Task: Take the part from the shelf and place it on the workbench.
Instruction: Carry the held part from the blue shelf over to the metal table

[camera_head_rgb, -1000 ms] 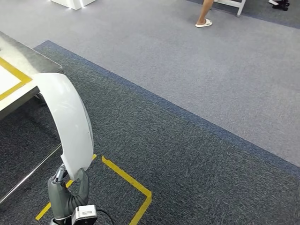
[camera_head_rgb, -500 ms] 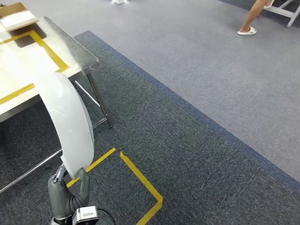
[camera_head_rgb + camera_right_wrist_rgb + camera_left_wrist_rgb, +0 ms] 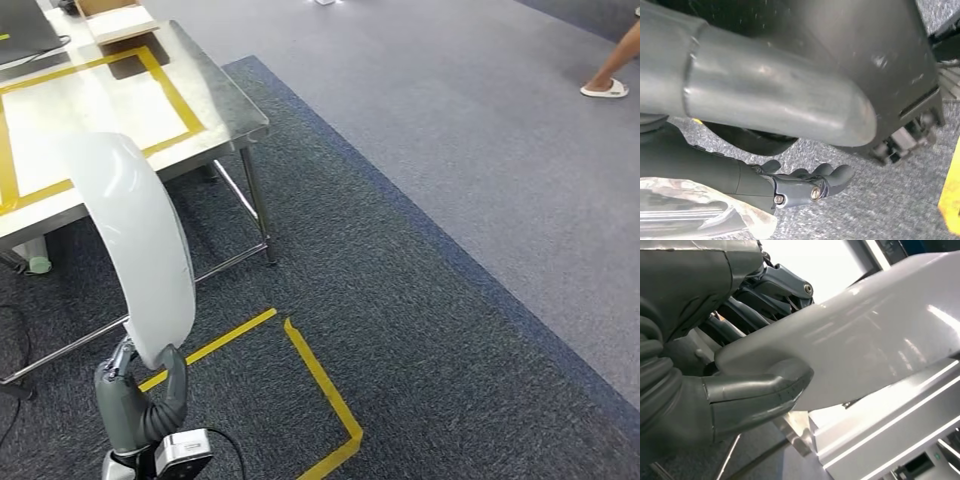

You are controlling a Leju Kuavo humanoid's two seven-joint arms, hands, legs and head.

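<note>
Whole head view has shifted since 1.0 s ago: camera turned, so workbench (image 3: 226, 110) now shows far more of its steel top w/ yellow tape outline; that is camera motion, not the bench moving. Left hand (image 3: 140, 400) low in the view, same spot as before, thumb and fingers closed round the lower end of the part (image 3: 140, 240). Part: white curved panel, glossy, arching up from the hand, upper end overlapping the bench's near edge in the view; cannot tell if touching. Left wrist view: thumb (image 3: 757, 395) pressed on the panel's underside, darker fingers (image 3: 764, 290) on the far face. Right hand (image 3: 806, 185) hangs over grey carpet, nothing in it, fingers loosely extended. Yellow floor tape (image 3: 317, 375) on dark carpet. Person's foot (image 3: 604, 88) in sandal, far off.
</note>
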